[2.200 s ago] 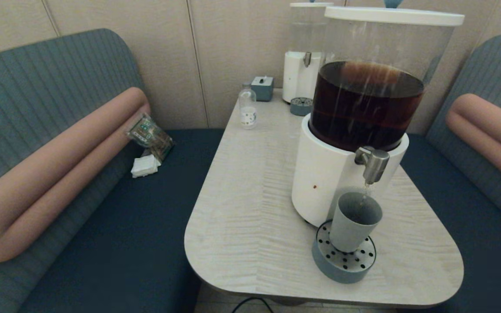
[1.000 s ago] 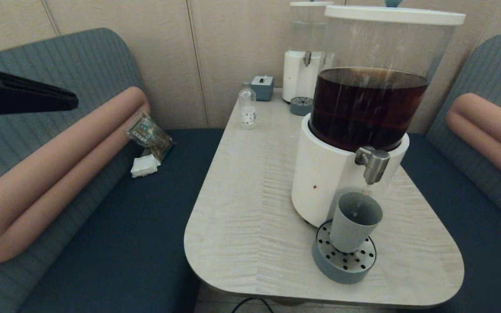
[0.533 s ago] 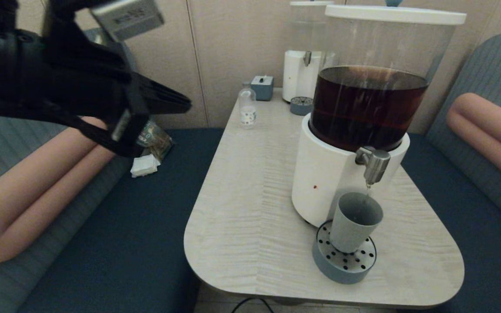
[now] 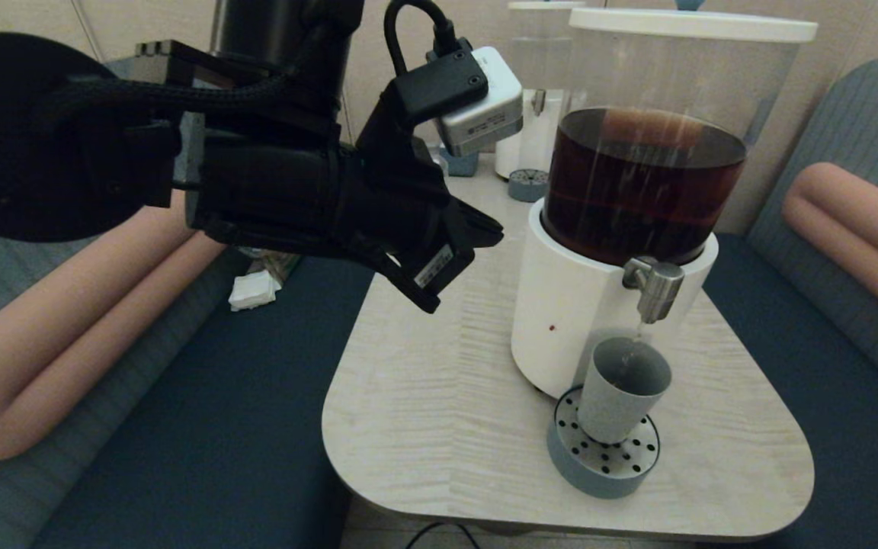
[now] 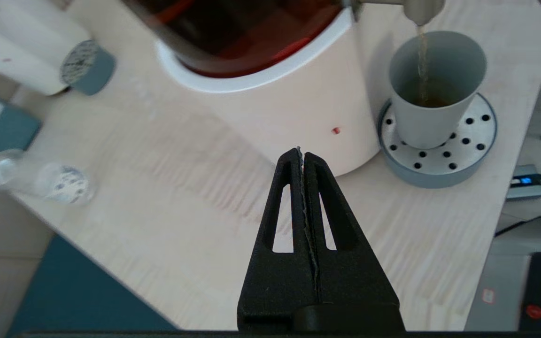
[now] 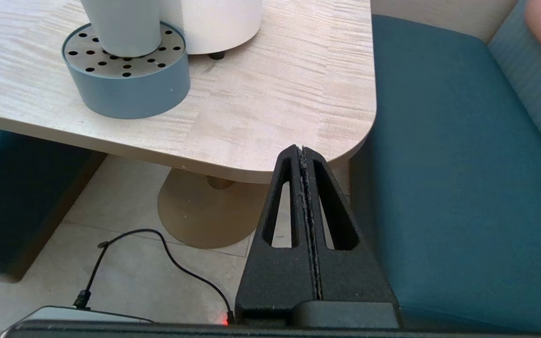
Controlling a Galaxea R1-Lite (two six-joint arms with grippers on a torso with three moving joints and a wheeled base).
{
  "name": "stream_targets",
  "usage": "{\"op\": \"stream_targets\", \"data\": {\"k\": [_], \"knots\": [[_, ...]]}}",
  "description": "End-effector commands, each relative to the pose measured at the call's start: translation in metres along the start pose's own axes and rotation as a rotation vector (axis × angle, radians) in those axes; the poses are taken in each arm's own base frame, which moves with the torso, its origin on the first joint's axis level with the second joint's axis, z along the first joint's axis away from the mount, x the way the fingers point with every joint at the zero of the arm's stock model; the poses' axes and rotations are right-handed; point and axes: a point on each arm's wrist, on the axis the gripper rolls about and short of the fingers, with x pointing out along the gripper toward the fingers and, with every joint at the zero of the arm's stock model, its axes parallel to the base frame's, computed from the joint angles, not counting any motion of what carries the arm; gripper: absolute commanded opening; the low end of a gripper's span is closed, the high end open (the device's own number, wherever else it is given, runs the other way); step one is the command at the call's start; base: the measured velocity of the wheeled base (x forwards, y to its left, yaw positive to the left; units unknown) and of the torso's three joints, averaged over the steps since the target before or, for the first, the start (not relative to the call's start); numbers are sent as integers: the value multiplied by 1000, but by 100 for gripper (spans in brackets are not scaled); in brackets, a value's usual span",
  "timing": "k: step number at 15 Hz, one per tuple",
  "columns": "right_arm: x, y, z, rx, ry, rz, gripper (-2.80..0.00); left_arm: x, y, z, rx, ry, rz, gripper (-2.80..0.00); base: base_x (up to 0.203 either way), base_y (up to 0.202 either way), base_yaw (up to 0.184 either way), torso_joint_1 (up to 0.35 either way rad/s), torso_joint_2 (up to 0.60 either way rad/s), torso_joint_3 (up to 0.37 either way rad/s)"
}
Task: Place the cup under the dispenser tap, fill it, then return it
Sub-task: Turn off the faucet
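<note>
under the dispenser tap (image 4: 653, 288) the cup (image 4: 622, 389) catches a brown stream on the drip tray (image 4: 601, 467), while the left claw (image 4: 485, 229), pinched closed and empty, hangs above the surface (image 4: 439, 381).

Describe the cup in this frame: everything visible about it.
The cup is a small, matte grey-blue tumbler without a handle, narrowing toward its base; it looks like plastic. It stands upright on the perforated metal top of the round drip tray, directly below the tap. A thin stream of brown liquid falls into it, and a shallow pool covers its bottom. Neither gripper touches it.
</note>
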Motion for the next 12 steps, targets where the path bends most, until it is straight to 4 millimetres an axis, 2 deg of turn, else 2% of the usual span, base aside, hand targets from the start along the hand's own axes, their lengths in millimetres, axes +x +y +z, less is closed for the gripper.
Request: {"op": "stream_targets", "data": {"k": [1,7,10,12], "knots": [[0,0,0,-1,-2,1,-280,13,-6,-2,7,12,-32,-280,0,0,0,0,0,0],[0,0,0,-1,-2,1,-280,26,-13,-3,10,21,-57,-280,0,0,0,0,0,0],[0,0,0,-1,-1,1,-280,47,-18,3,20,4,-81,-280,0,0,0,0,0,0],[0,0,0,-1,-2,1,-280,65,-28,7,32,-5,-112,-280,0,0,0,0,0,0]]}}
